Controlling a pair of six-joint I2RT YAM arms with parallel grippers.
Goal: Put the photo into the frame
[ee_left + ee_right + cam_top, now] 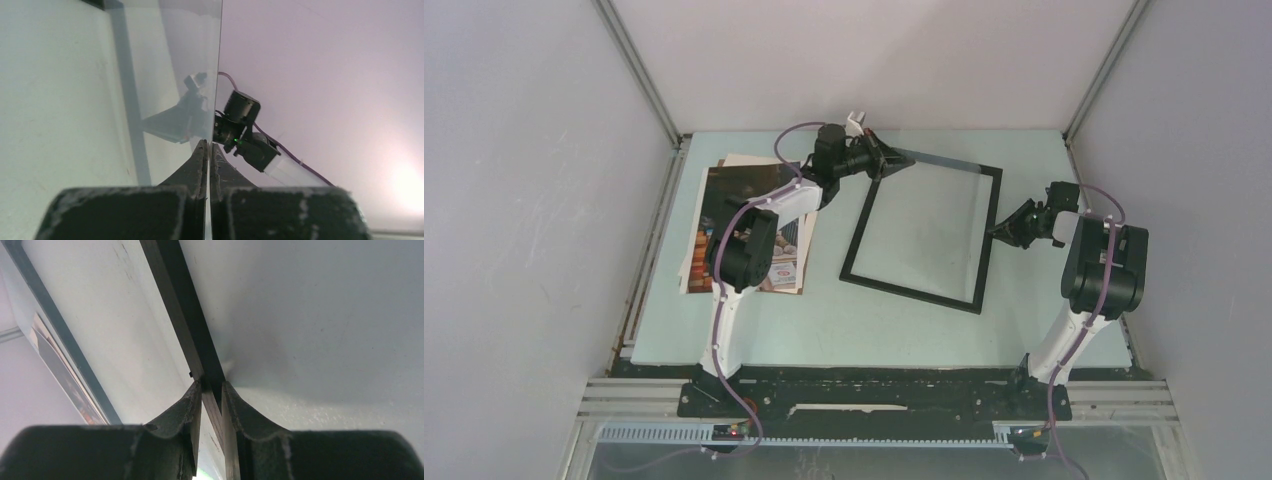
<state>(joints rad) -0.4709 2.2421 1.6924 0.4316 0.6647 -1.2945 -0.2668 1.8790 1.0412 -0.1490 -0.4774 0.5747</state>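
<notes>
The black frame (914,292) lies flat in the middle of the table. My right gripper (995,232) is shut on its right edge; the right wrist view shows the fingers (186,405) pinching the black bar (175,300). My left gripper (892,158) is at the frame's far left corner, shut on the edge of the clear pane (175,60), which is tilted up from the frame. The photo (744,200), dark with coloured stripes at its near end, lies at the left under my left arm. It also shows in the right wrist view (60,370).
A white sheet (754,160) sticks out from under the photo's far end. The table's left edge (649,290) runs close beside the pile. Grey walls close in the back and both sides. My right arm (240,115) shows in the left wrist view.
</notes>
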